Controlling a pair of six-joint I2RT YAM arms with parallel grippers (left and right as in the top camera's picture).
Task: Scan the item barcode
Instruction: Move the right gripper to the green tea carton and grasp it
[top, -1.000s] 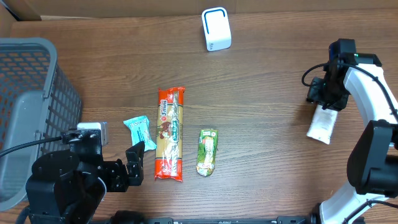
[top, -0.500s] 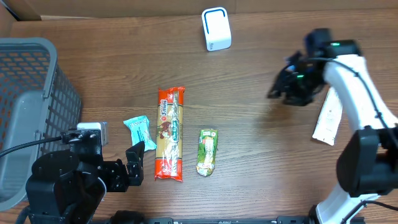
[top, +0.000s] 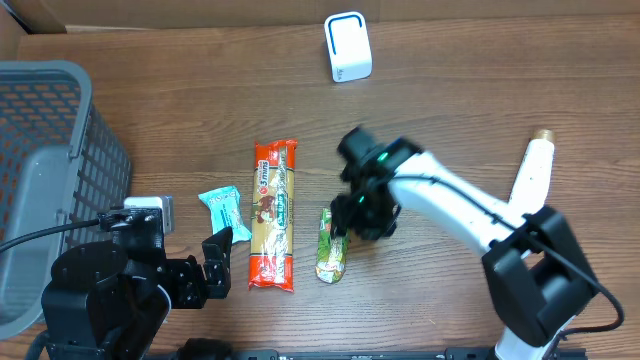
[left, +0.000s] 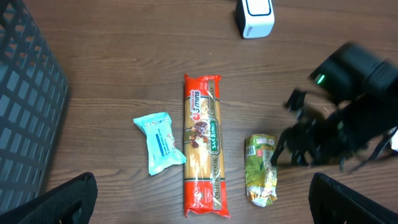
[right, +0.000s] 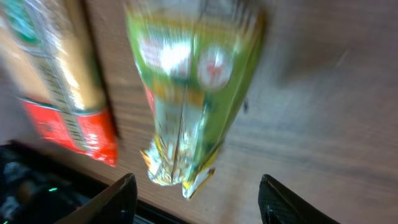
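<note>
Brown wooden table, grain running side to side. At nine o'clock, a grey mesh basket sits at the edge. Up at twelve, a white scanner stands alone. Centre: a long red pasta pack lies twelve-to-six, a teal packet just beside it at nine o'clock, a green packet near its three o'clock side. Far out at three, a white tube lies tilted, well apart.

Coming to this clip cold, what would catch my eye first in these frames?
The white right arm stretched across the table, its open end effector poised over the green packet. Next, the long red pasta packet just left of it, and the grey basket at the far left edge.
</note>
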